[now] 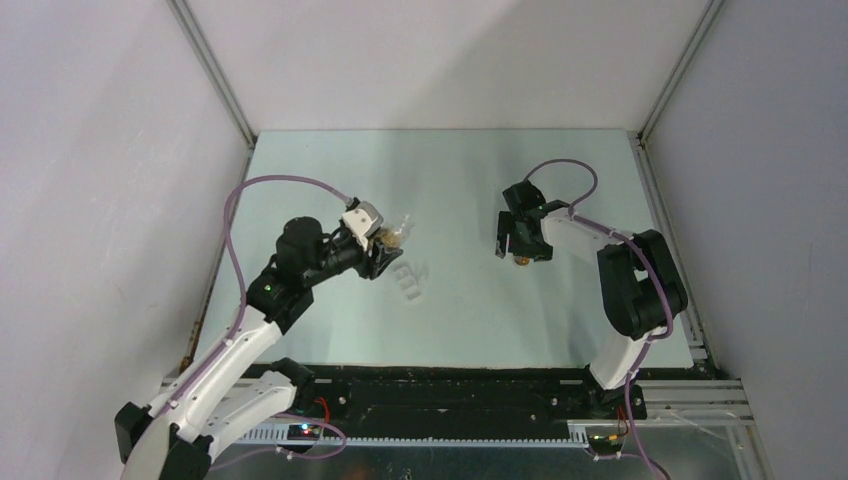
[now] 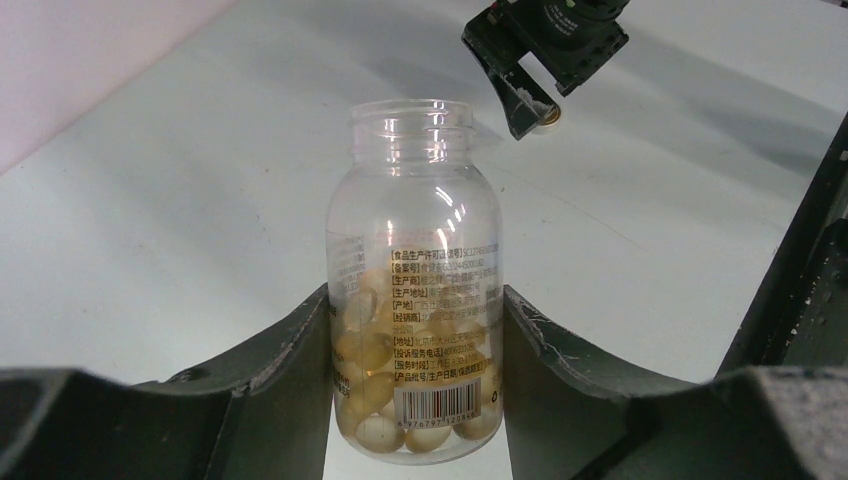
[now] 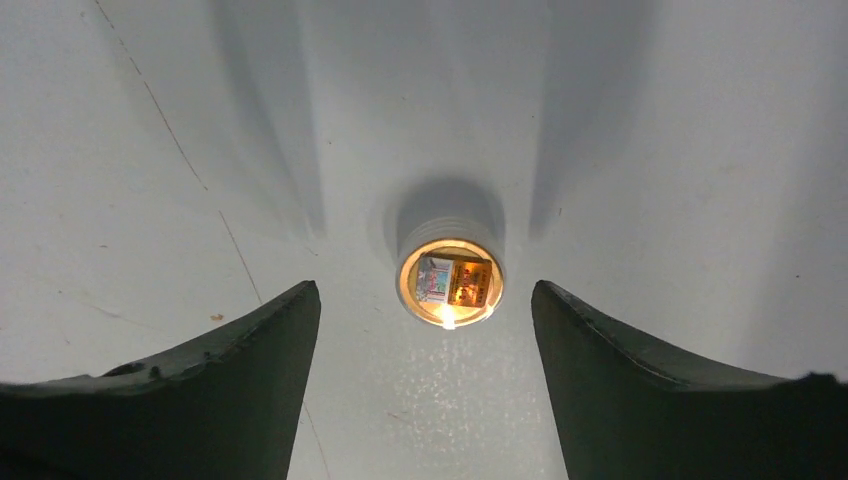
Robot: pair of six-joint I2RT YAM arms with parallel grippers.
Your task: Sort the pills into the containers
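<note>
Your left gripper [image 2: 415, 335] has its dark fingers [image 2: 285, 365] clamped on the lower half of a clear bottle [image 2: 415, 200], held upright in the wrist view with its threaded mouth uncovered. Every one of the pills [image 2: 385, 400] you can see, amber and pale softgels, sits heaped in the bottom of that bottle. Your right gripper [image 3: 420, 300] hangs with its fingers spread wide, gripping nothing, over the round cap [image 3: 450, 280] that lies on the table [image 3: 650, 150] between them and touches neither.

From above, the white pill box [image 1: 409, 282] lies on the table just in front of your left gripper and well apart from the right one. Whether any compartment holds a pill is too small to tell, though none shows.

By my reading, opening the bottle is done and the sorting itself has not begun. What remains is to bring the bottle mouth over the box, tip pills out and share them among the compartments.
</note>
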